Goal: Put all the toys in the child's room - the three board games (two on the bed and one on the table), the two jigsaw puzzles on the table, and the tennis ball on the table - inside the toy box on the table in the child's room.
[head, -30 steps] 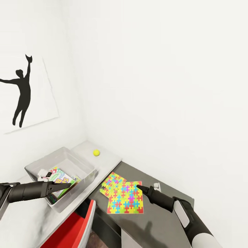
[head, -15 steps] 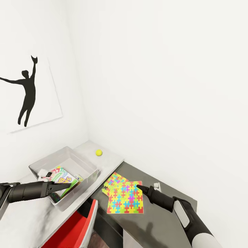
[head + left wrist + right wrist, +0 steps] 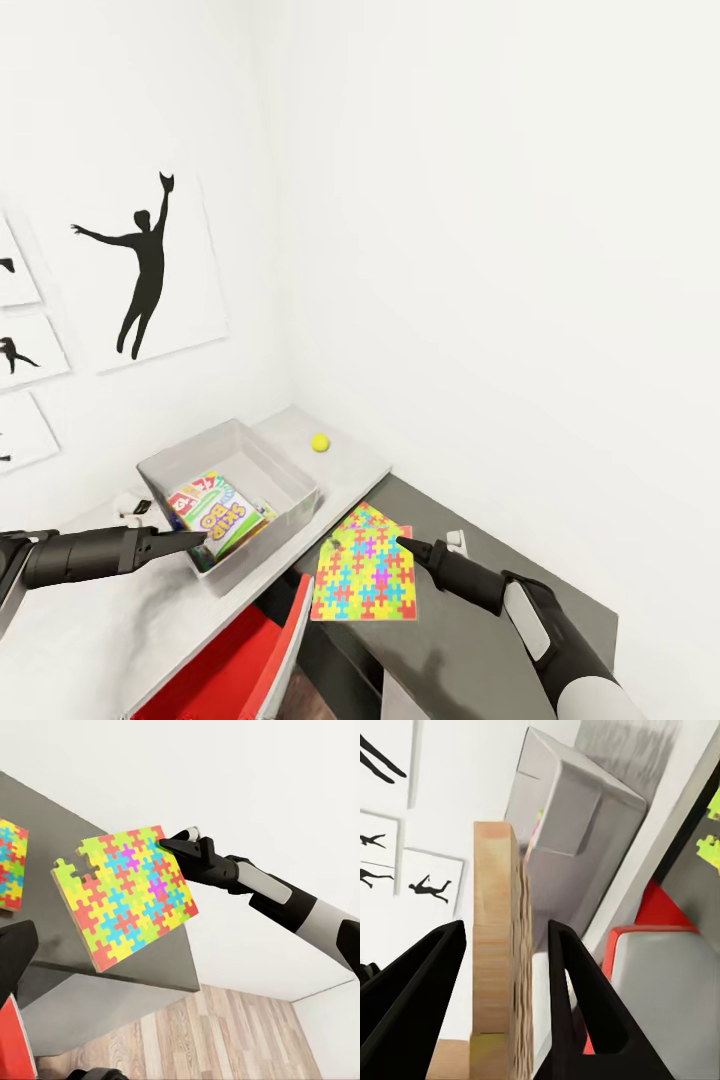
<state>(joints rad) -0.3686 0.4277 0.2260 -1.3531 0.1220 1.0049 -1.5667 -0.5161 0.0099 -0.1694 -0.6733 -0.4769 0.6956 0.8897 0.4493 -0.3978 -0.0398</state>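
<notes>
Holding board games [image 3: 215, 510], toy box [image 3: 290, 478]; R gripper [image 3: 405, 546] clamps jigsaw puzzle [image 3: 366, 580], L gripper [image 3: 200, 541] unclear.

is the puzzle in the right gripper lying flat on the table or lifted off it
Lifted. In the left wrist view the jigsaw puzzle hangs tilted off the dark table, held at one corner by the right gripper.

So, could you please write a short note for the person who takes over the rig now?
Right pincer: shut on the lifted puzzle, held in the air above the table.
Left pincer: empty, by the toy box; I cannot tell if it is open.
Done: board games lie in the toy box; number unclear.
Left: lifted puzzle, second puzzle on the dark section, tennis ball beyond the box.
</notes>
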